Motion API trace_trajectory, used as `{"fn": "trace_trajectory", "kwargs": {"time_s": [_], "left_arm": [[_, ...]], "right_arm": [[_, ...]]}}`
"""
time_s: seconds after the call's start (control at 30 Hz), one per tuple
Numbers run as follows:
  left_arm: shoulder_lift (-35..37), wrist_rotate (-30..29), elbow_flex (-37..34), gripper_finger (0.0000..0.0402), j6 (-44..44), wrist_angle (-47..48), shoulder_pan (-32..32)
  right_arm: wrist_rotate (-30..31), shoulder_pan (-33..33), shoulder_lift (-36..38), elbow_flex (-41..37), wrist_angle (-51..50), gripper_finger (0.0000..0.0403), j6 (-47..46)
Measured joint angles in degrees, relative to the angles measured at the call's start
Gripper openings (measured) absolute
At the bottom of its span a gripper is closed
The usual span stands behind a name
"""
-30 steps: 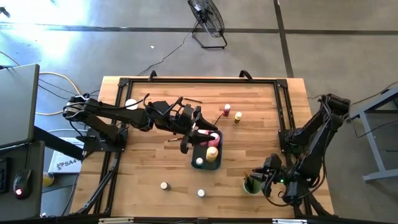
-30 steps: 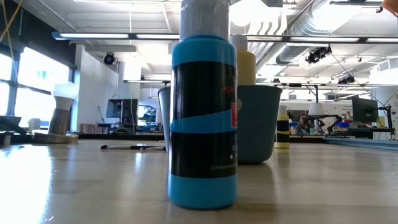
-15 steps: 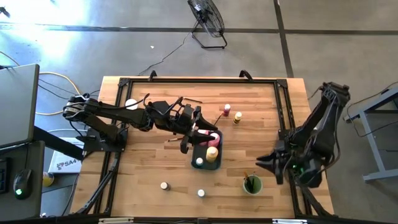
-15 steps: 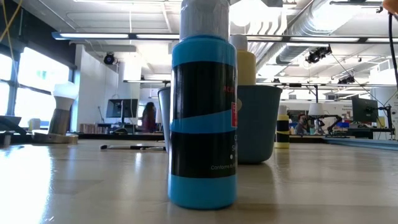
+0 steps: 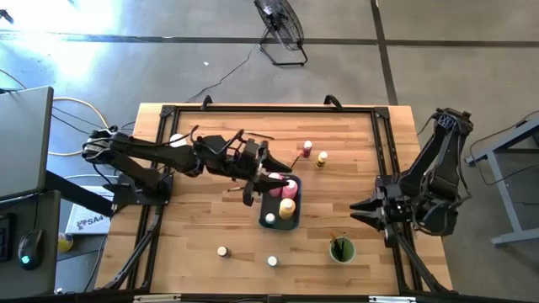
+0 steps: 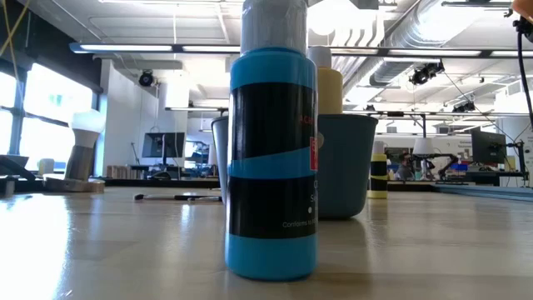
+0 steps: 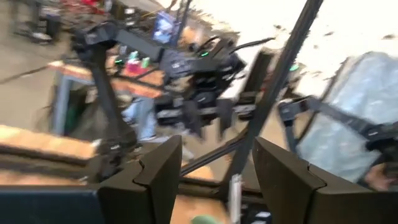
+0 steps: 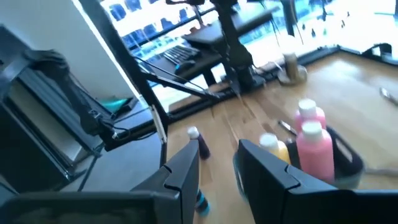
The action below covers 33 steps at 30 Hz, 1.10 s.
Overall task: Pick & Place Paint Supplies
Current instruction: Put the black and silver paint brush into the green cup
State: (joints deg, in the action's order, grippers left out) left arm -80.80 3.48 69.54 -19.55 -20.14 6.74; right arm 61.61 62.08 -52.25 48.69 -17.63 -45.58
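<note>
a blue paint bottle (image 6: 272, 158) with a black label was seen close up in the low view; the small print on the label could not be read. behind it stood the blue-grey tray (image 6: 343, 165) with a yellow bottle (image 6: 326, 79) rising from it.

from above, the tray (image 5: 271, 207) was seen near the table's middle, with two pink bottles (image 5: 290, 187), a yellow bottle (image 5: 286, 208) and a pale-capped jar (image 5: 269, 219) in it. the left gripper (image 5: 263, 172) was held high over the tray's far-left corner, its fingers (image 7: 163, 174) apart and nothing seen between them.

the right gripper (image 5: 364, 210) was raised at the table's right edge, above and apart from the green cup (image 5: 341, 250), in which brushes were stood; its fingers (image 8: 186, 175) were parted with nothing held.

two small bottles (image 5: 308, 149) were left beyond the tray, and two jars (image 5: 222, 251) on open wood near the front edge.
</note>
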Motion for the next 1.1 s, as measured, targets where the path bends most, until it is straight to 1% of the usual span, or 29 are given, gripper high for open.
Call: {"fn": "trace_trajectory", "kwargs": {"time_s": [0.23,0.3,0.37,0.43,0.5,0.57,0.67,0.73,0.83,0.97,1.1], "left_arm": [[8.39,-7.71,0.06,0.0193,6.14,12.78,0.0],[11.39,-10.68,-0.02,0.0193,7.47,18.0,0.02],[13.15,-13.33,0.15,0.0193,7.8,20.51,0.02],[15.11,-15.88,-0.03,0.0193,7.77,25.37,0.02],[15.52,-17.79,0.14,0.0193,7.78,27.57,0.01],[16.58,-20.17,-0.13,0.0193,7.86,32.21,0.02],[16.93,-24.52,0.08,0.0193,7.51,34.86,0.02],[17.58,-29.45,-0.11,0.0193,7.86,37.79,0.0],[18.78,-36.68,-0.07,0.0193,10.96,39.95,-0.02],[20.93,-45.26,-0.02,0.0193,13.5,40.91,-0.02],[23.95,-49.64,-0.02,0.0193,13.87,42.69,-0.02]], "right_arm": [[0.87,0.0,0.0,0.0,10.09,0.0106,18.01],[3.13,0.0,0.0,0.0,12.76,0.0106,23.22],[6.21,-0.16,0.0,0.0,15.01,0.0106,28.53],[8.62,-1.32,-0.02,0.0,17.33,0.0106,32.73],[8.76,-3.36,0.0,0.02,18.88,0.0106,35.25],[8.08,-6.11,0.0,0.02,20.94,0.0105,36.77],[4.3,-11.66,0.0,0.02,23.22,0.0106,36.84],[-0.43,-15.95,0.0,0.02,24.07,0.0105,36.85],[-8.0,-22.56,-0.02,0.02,25.22,0.0105,36.82],[-15.94,-30.67,-0.02,0.02,26.43,0.0105,36.8],[-20.76,-37.23,-0.04,0.02,27.62,0.0105,36.66]]}}
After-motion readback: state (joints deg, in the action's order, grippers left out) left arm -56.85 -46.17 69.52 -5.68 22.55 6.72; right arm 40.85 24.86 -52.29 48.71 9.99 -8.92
